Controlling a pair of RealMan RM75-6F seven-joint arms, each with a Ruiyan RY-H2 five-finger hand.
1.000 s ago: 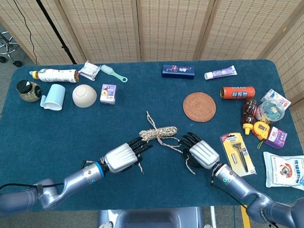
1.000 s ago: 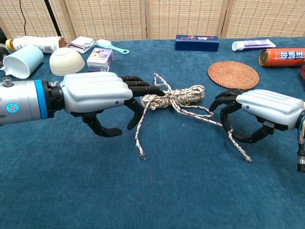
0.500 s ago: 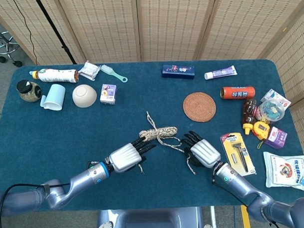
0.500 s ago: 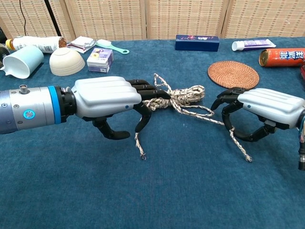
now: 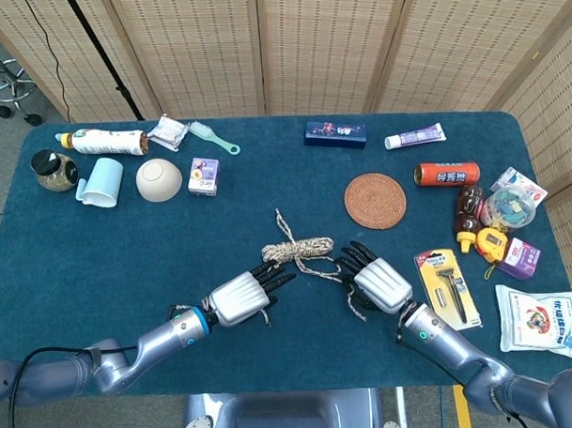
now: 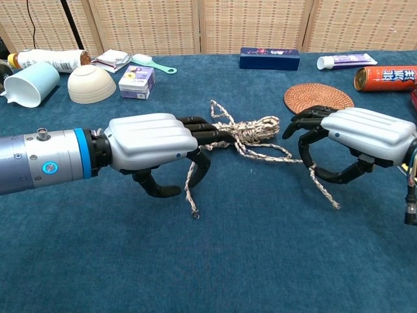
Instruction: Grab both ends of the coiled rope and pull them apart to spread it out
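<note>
The coiled rope is a pale bundle lying mid-table with loose strands. My left hand reaches in from the left. Its fingers lie over the coil's left end, and the thumb curls underneath with a gap. The left rope tail hangs down past those fingers onto the cloth. My right hand arches over the right rope tail. That tail is pinched between the fingertip and thumb tip. My left hand does not plainly grip the rope.
A woven coaster lies behind the right hand, and a razor pack lies to its right. A bowl, a blue cup and a small box sit at the back left. Snacks and bottles crowd the right edge.
My left hand has moved down and right, so its fingers now cover the coil's left end. My right hand has lifted slightly and edged toward the coil. The coil has not moved.
</note>
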